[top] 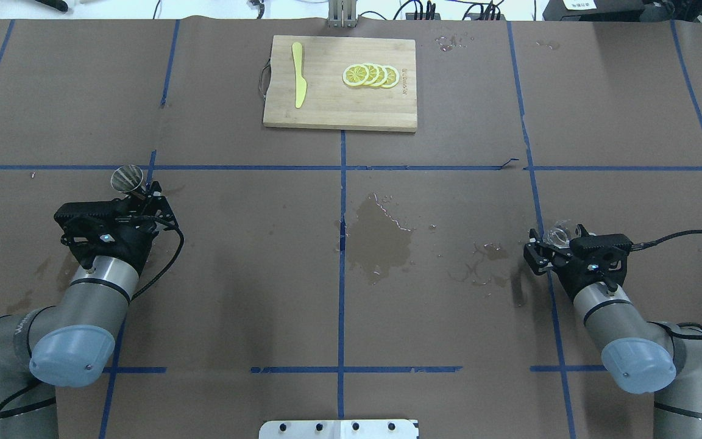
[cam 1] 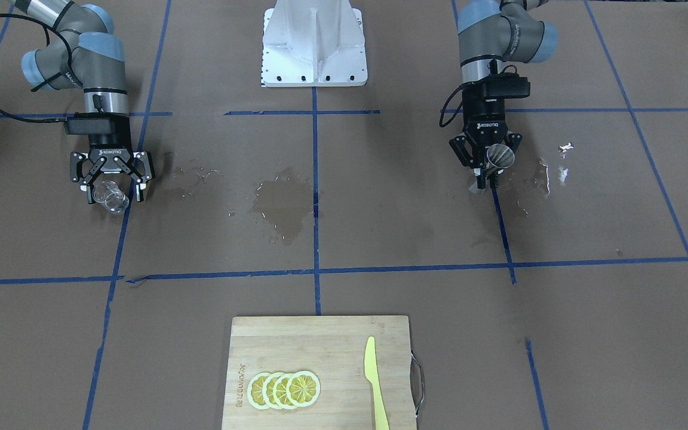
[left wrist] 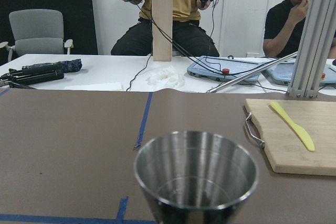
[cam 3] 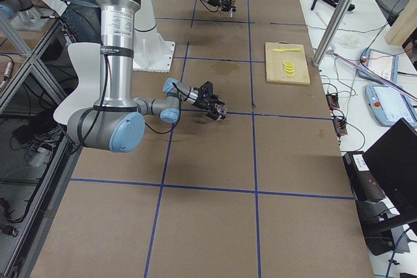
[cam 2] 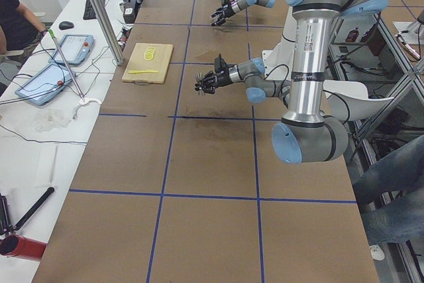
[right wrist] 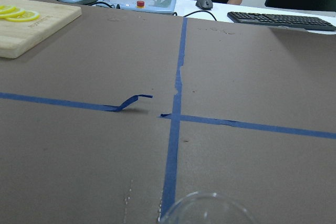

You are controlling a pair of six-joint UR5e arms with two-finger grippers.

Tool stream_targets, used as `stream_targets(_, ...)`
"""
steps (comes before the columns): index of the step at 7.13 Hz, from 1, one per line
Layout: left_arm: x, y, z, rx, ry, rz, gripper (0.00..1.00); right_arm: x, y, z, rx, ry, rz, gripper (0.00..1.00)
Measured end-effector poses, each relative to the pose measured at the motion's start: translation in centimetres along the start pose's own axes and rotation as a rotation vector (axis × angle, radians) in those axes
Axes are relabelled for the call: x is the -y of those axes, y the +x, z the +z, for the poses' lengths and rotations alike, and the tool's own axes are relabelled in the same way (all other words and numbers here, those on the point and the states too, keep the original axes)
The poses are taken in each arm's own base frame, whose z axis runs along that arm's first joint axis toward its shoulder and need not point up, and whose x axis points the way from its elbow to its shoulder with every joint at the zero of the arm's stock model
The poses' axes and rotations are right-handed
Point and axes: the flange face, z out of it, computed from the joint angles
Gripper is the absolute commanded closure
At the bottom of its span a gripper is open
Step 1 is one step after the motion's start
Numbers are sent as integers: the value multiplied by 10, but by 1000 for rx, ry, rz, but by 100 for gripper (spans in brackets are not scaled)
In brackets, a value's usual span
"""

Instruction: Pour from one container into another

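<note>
My right gripper [cam 1: 114, 192] is closing on the glass cup [cam 1: 111, 199] and my left gripper [cam 1: 488, 174] clasps the jigger [cam 1: 500, 156], well apart; I judge they must meet, jigger level, before tilting slowly.

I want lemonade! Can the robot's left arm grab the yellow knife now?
Probably not yet. The left gripper is shut on the jigger, so it is already full. Nothing seems to block the way to the knife on the cutting board.

I work a robotics lab: table [top: 448, 305] gridded in blue tape [top: 340, 305], 2 teach pendants [cam 2: 69, 48] on a white bench [cam 2: 26, 157], aluminium framing [left wrist: 315, 30], 2 operators [left wrist: 184, 3].
</note>
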Motion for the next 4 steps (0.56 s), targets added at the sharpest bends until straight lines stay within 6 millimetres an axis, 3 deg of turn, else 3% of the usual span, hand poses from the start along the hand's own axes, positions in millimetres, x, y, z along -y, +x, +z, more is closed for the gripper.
stream_targets(1, 0, 0, 0, 1, 0, 0, 100, 1, 1, 1, -2, 1, 1, 37)
stream_targets(2, 0, -1, 1, 2, 1, 0, 100, 1, 1, 2, -3, 1, 2, 44)
stream_targets(4, 0, -1, 2, 3, 2, 1, 100, 1, 1, 2, -2, -2, 3, 45)
